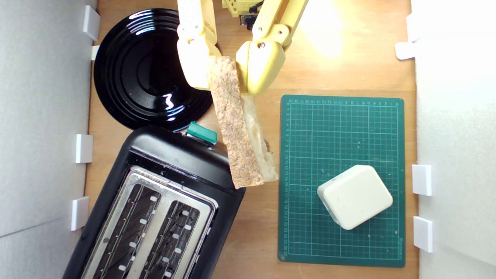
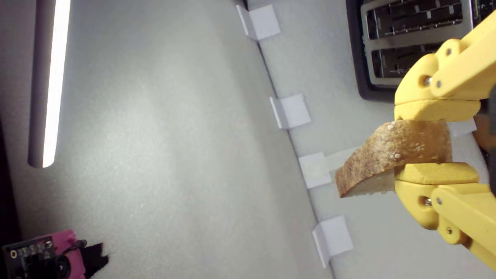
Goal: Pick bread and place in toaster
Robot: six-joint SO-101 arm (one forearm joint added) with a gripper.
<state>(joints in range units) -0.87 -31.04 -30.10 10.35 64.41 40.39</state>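
We hold bread slice (image 1: 236,128) pinched in yellow gripper (image 1: 226,71), airborne just right of toaster (image 1: 155,205) in exterior view. Risk: slice long, askew to slots; may jam, slip.

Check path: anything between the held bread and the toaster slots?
Nothing visible. The hand grips the bread in the air, its low end by the toaster lever corner. Both slots look empty; the cream block sits aside on the mat.
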